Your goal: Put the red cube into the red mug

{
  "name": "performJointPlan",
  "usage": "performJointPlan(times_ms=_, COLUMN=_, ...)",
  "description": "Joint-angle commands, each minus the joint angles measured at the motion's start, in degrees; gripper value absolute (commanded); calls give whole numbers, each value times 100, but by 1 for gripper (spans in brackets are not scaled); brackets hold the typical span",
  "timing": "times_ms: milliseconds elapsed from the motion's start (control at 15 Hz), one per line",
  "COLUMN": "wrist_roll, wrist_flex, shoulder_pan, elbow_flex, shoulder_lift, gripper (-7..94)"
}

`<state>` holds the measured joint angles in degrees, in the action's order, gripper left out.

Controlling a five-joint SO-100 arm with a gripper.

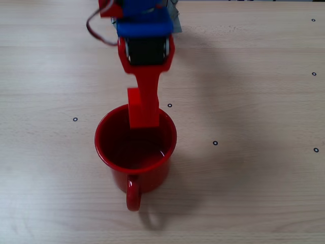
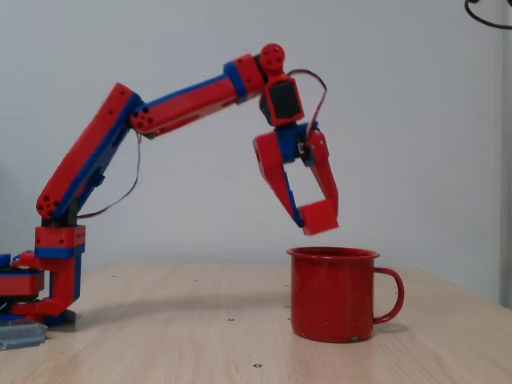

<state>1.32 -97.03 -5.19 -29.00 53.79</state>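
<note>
The red mug stands upright on the wooden table, its handle toward the camera in one fixed view and to the right in the other. My red and blue gripper hangs just above the mug's mouth, shut on the red cube. The cube sits between the fingertips, a short gap above the rim. From above, the gripper and the cube lie over the far half of the mug's opening. What shows of the dark inside of the mug holds nothing.
The arm's base stands at the table's left end, with a grey clamp beside it. Small black ring marks dot the tabletop. A white wall rises behind the table.
</note>
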Motion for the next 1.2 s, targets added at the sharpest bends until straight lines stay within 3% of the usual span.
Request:
performJointPlan(times_ms=0, wrist_roll=-18, wrist_flex=-44, shoulder_pan=-35, elbow_flex=747, shoulder_lift=44, gripper=0)
performJointPlan(times_ms=1067, wrist_roll=-396, wrist_flex=-35, shoulder_pan=255, elbow_flex=888, shoulder_lift=-571, gripper=0)
performJointPlan(times_ms=1133, wrist_roll=-457, wrist_flex=-26, shoulder_pan=255, elbow_flex=835, shoulder_lift=-571, gripper=4)
